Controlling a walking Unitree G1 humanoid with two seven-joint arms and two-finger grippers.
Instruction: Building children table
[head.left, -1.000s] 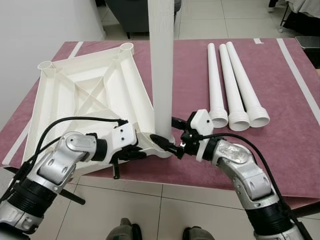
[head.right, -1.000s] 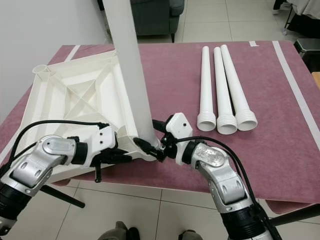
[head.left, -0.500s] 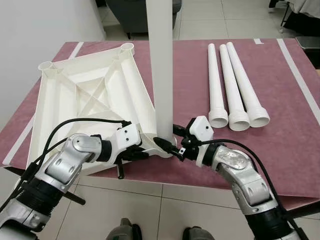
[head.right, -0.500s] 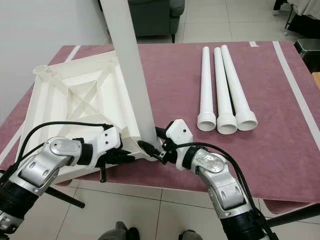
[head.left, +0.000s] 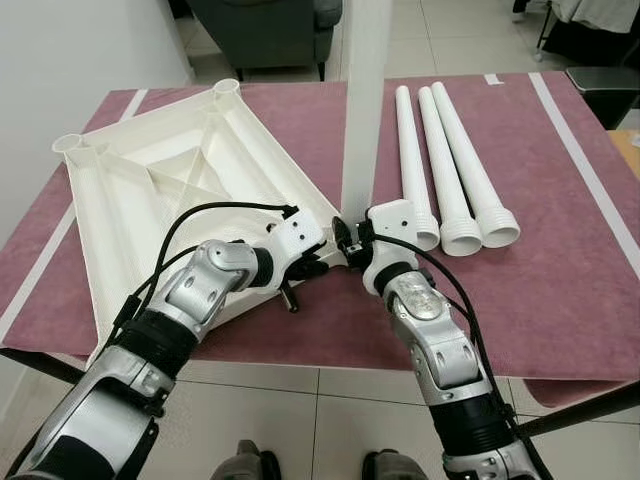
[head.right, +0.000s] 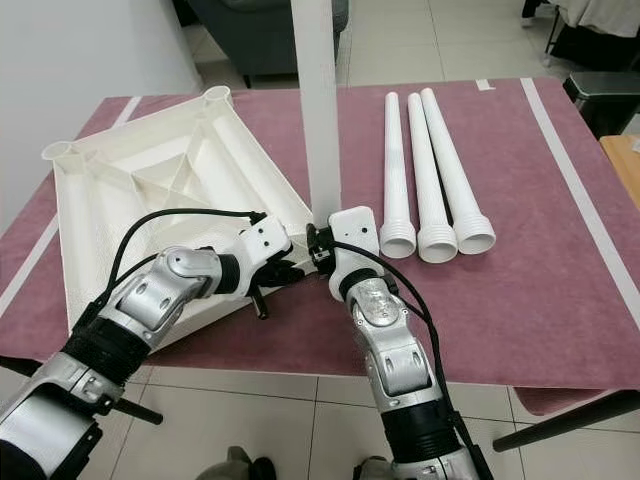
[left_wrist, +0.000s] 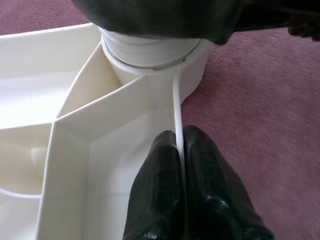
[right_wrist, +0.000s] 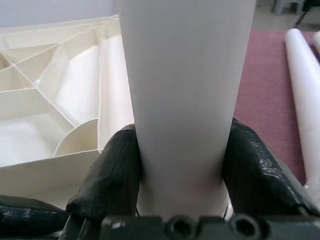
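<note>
A white table top (head.left: 150, 190) lies upside down on the maroon mat, ribs facing up, with round leg sockets at its corners. One white leg (head.left: 362, 120) stands upright in the near right corner socket. My right gripper (head.left: 343, 240) is shut on the base of that leg (right_wrist: 185, 100), one black finger on each side. My left gripper (head.left: 312, 265) is shut on the thin rim of the table top (left_wrist: 178, 120) just beside that socket. Three more white legs (head.left: 440, 160) lie side by side on the mat to the right.
The maroon mat (head.left: 560, 260) covers a low platform with tiled floor in front of its near edge. White tape stripes (head.left: 572, 130) run along the mat's sides. A dark sofa (head.left: 255, 25) stands beyond the far edge and a white wall rises at the left.
The camera has shifted and both arms have pushed forward. The table top has turned a little on the mat, and the upright leg now leans slightly right instead of standing straight.
</note>
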